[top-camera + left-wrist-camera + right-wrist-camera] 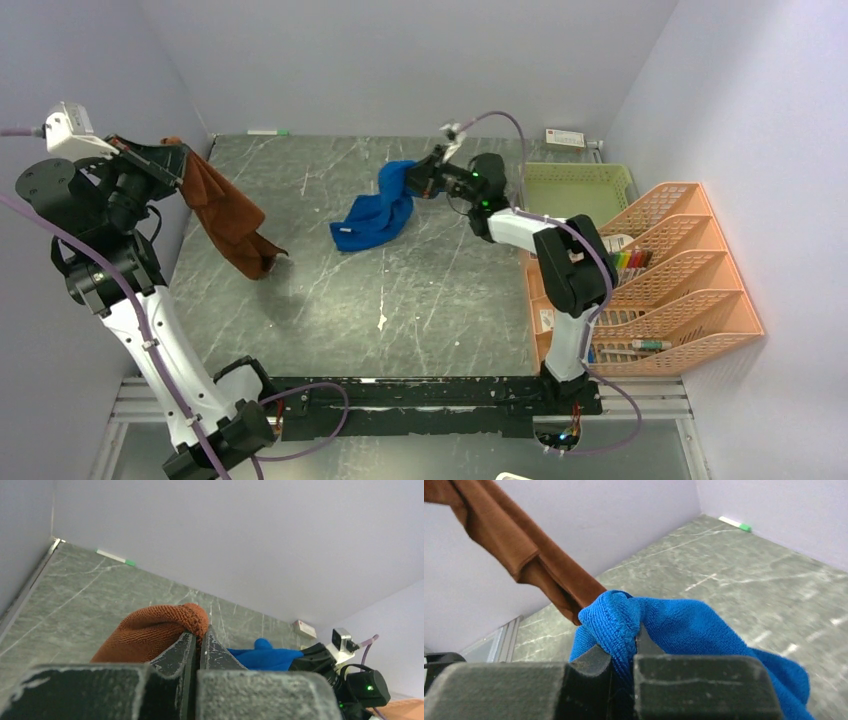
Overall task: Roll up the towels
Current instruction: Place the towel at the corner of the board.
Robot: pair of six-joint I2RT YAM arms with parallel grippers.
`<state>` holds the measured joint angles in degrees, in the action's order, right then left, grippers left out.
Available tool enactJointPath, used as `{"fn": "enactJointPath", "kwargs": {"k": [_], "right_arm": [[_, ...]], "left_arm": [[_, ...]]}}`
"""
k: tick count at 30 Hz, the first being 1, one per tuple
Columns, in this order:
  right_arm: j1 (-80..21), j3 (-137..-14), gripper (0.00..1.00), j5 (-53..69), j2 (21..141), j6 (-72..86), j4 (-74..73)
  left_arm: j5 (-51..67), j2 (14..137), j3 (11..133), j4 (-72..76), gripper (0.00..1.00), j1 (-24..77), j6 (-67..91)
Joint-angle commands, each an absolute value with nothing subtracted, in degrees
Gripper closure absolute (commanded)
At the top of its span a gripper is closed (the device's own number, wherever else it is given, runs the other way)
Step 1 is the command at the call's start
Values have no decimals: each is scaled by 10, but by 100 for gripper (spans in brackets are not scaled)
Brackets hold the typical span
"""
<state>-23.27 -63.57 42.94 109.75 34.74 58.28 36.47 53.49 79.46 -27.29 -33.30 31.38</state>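
My left gripper (178, 160) is shut on a corner of the rust-brown towel (228, 215), which hangs from it down to the table at the far left. The left wrist view shows that towel (155, 630) pinched between the jaws. My right gripper (413, 178) is shut on an edge of the royal blue towel (378, 212), which droops from it onto the middle of the table. The right wrist view shows the blue towel (684, 625) bunched between the jaws, with the brown towel (514, 550) hanging beyond.
A green basket (577, 190) sits at the far right of the grey marble table (400, 310). Orange tiered racks (660, 270) with small items stand along the right edge. A green-tipped marker (268, 132) and a small box (565, 139) lie by the back wall.
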Motion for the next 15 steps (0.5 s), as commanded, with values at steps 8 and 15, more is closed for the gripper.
{"fn": "enactJointPath", "kwargs": {"k": [8,15], "right_arm": [[-464,-910,100,337,1215,216,322],[-593,-1144,100,320,1340,162,190]], "left_arm": [[92,565,872,1,93,-335,491],[108,654,947,138,93,-335,658]]}}
